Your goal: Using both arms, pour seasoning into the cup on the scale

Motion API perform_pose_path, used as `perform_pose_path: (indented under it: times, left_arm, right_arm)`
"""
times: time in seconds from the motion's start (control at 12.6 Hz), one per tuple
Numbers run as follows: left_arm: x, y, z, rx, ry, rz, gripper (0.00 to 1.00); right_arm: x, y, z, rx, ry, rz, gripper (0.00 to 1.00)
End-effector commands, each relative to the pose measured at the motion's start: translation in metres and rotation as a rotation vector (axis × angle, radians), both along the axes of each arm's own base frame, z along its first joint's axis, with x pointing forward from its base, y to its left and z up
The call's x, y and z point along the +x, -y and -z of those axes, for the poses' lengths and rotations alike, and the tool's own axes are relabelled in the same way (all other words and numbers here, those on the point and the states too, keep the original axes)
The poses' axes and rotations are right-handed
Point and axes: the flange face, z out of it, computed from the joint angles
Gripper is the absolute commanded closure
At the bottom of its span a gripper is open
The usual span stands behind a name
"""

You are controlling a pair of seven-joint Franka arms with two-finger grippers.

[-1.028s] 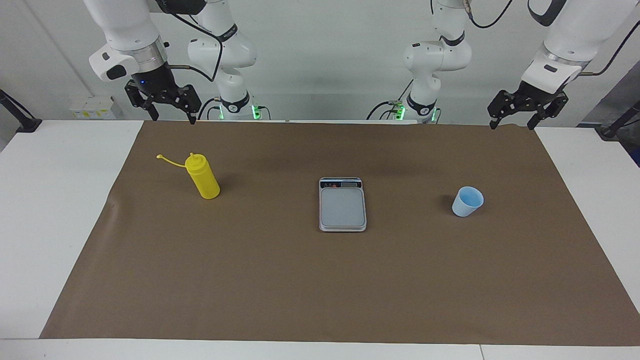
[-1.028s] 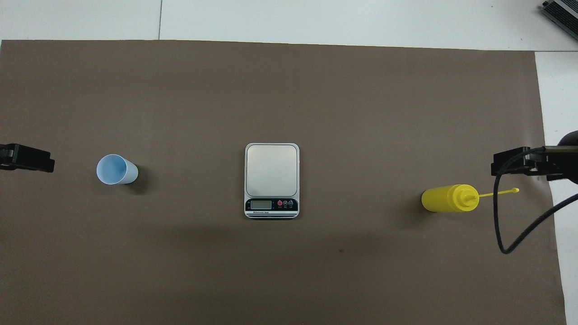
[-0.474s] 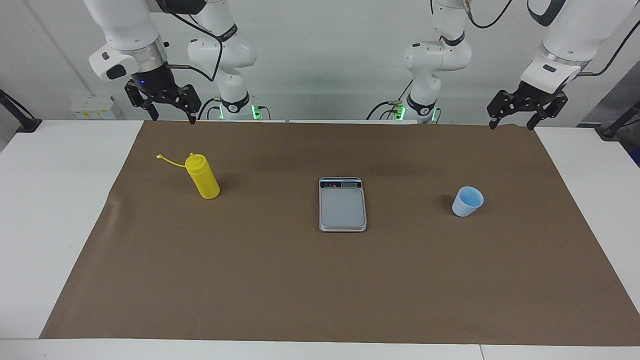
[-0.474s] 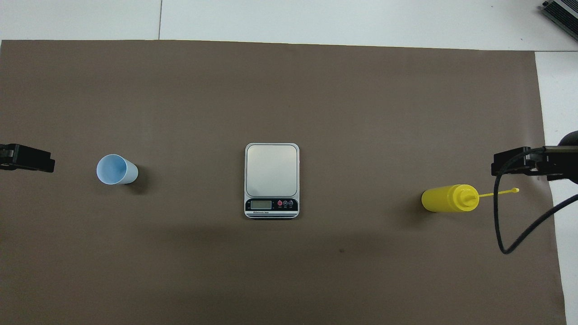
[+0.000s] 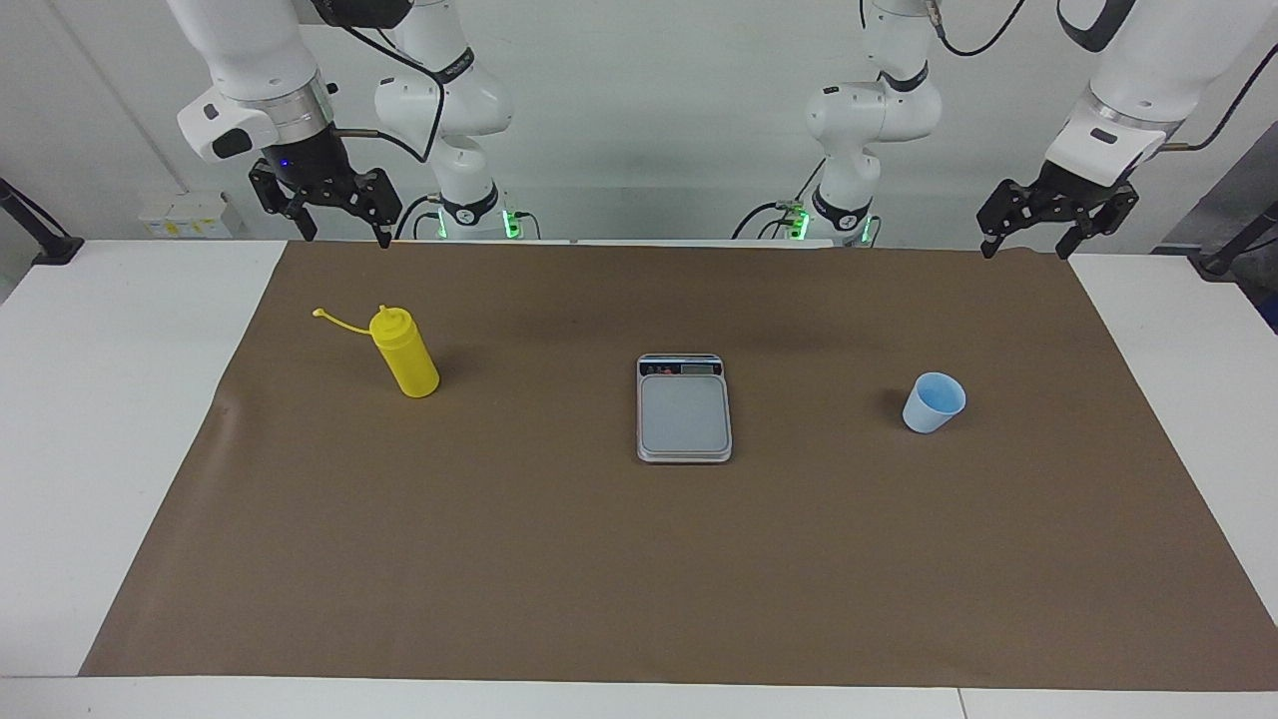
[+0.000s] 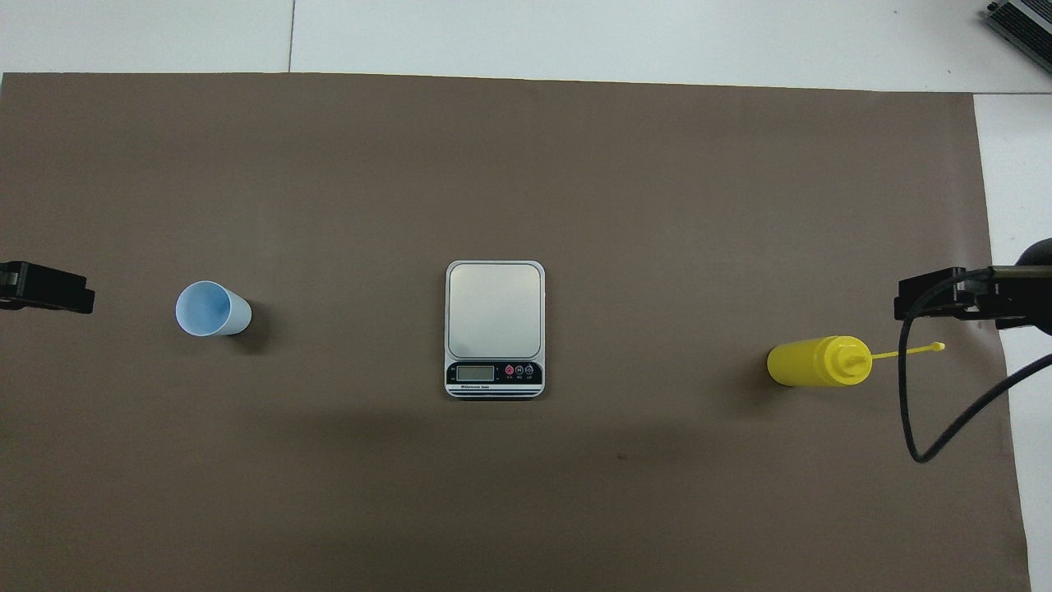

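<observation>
The yellow seasoning bottle [image 5: 403, 353] [image 6: 818, 362] stands upright on the brown mat toward the right arm's end, its cap strap hanging out to the side. The silver scale [image 5: 684, 408] [image 6: 495, 328] lies at the mat's middle, plate bare, display end nearer the robots. The light blue cup [image 5: 934, 402] [image 6: 211, 308] stands upright on the mat toward the left arm's end. My right gripper [image 5: 342, 232] [image 6: 937, 302] hangs open high over the mat's edge near the bottle. My left gripper [image 5: 1024, 245] [image 6: 45, 288] hangs open over the mat's edge at the cup's end. Neither holds anything.
The brown mat [image 5: 639, 559] covers most of the white table [image 5: 90, 419]. A black cable [image 6: 912, 411] loops down from the right arm over the mat's edge beside the bottle. Both arm bases [image 5: 469, 205] stand at the robots' edge of the table.
The left gripper has drawn slightly outward toward its end of the table. The right arm, bottle, scale and cup have not moved.
</observation>
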Motion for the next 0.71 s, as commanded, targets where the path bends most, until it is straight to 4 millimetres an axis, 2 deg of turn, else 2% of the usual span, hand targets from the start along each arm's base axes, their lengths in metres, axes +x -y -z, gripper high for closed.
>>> perform_pose_path:
  times: [0.0,0.24,0.47,0.63]
  left_arm:
    - [-0.001,0.000,0.009,-0.006,0.030,0.004,0.00]
    - [0.010,0.000,0.040,-0.006,0.034,0.003,0.00]
    - [0.023,-0.008,0.095,-0.010,0.068,-0.019,0.00]
    - [0.032,-0.024,0.128,-0.011,0.041,-0.054,0.00]
  right_arm:
    - [-0.003,-0.001,-0.005,0.008,0.002,0.017,0.00]
    - [-0.004,-0.001,-0.002,0.008,-0.004,0.014,0.00]
    - [-0.004,0.000,-0.002,0.008,-0.003,0.012,0.00]
    - [-0.004,0.000,-0.002,0.008,-0.003,0.011,0.00]
